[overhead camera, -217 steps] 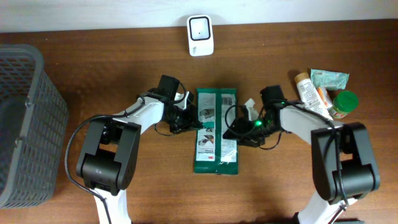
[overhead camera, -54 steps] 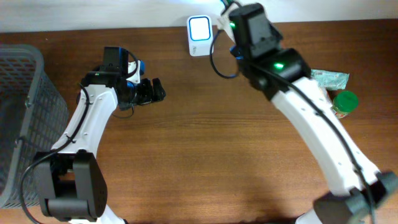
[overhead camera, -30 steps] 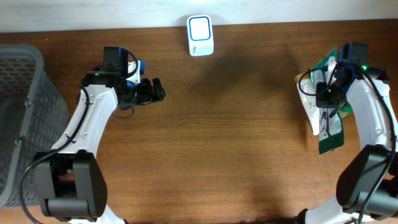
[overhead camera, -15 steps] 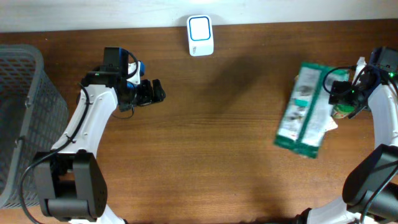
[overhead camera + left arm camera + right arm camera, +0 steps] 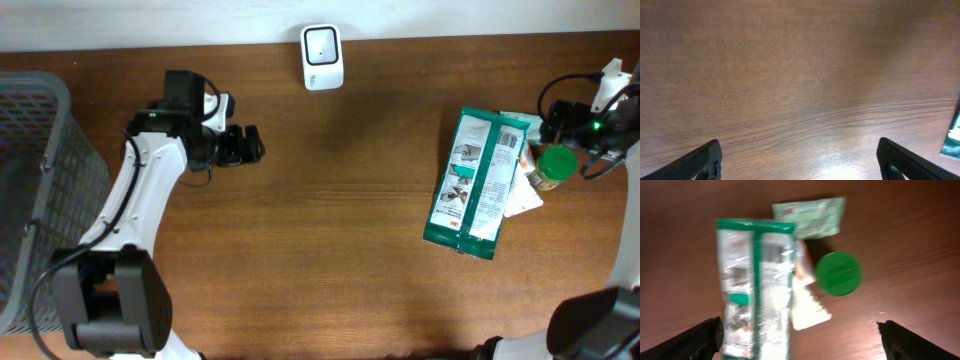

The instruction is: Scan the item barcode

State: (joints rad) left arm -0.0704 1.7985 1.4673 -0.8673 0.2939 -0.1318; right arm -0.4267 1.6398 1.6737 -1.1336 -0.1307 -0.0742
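**A:** Where's the pack?

**B:** The pack point(image 5: 472, 183) lies flat on the table point(image 5: 330, 260), on the right side, printed face up. It is a little askew, with its far end leaning right. Neither gripper touches it.

**A:** What's around it?

**B:** Its right edge lies over a tube point(image 5: 525, 197). A jar point(image 5: 556, 162) with a green lid stands just beside that edge. A small green packet point(image 5: 520, 122) pokes out at the pack's far right corner.

**A:** And the right gripper?

**B:** The right gripper point(image 5: 799, 332) hangs above that cluster, near the table's right edge. Its jaws are spread wide with nothing between them. Its wrist view is blurred and looks down on the pack, tube, packet and jar together.

**A:** The left one?

**B:** The left gripper point(image 5: 252, 145) is over bare wood on the left side, pointing right and well apart from the pack. Its fingers point(image 5: 695, 162) stand wide apart and hold nothing. From its wrist camera, only a corner of the pack shows at the right edge.

**A:** Where's the scanner?

**B:** The scanner point(image 5: 322, 56) stands at the far edge, about mid-table, well apart from the pack and from both grippers.

**A:** Anything else?

**B:** A grey basket point(image 5: 40, 150) sits at the left edge.
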